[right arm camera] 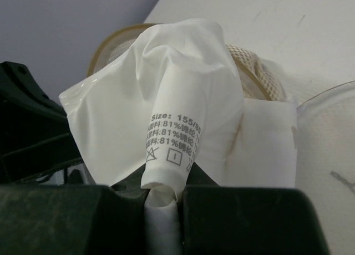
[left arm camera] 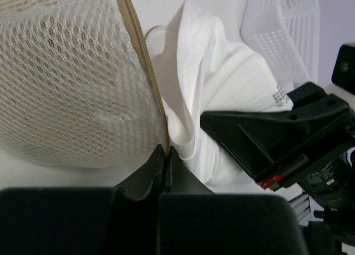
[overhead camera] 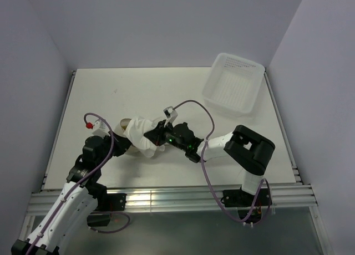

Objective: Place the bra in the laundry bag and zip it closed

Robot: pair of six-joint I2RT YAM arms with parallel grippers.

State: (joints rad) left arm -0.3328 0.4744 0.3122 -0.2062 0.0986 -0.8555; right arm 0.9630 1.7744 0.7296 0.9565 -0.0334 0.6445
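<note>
Only the top view gives the layout: laundry bag (overhead camera: 124, 122) and bra (overhead camera: 138, 132) bunched together on the white table (overhead camera: 166, 88), between my two arms; ribbed white plastic tray (overhead camera: 233, 83) well apart, at the far right corner.

Left wrist view adds texture: bag is whitish honeycomb mesh, translucent, bulging round; its brownish rim hoop (left arm camera: 145, 66) runs down into my left gripper (left arm camera: 166, 155), fingers clamped on it; bra lies just beside that rim, soft white cloth, folded and creased; whether any of it is past the opening, cannot tell.

Right wrist view alone shows the care label (right arm camera: 169, 147) readably, printed with size and washing symbols; my right gripper (right arm camera: 163, 194) pinches a fold of the bra tight, label hanging just above the fingertips; mesh and hoop sit behind the cloth.
</note>
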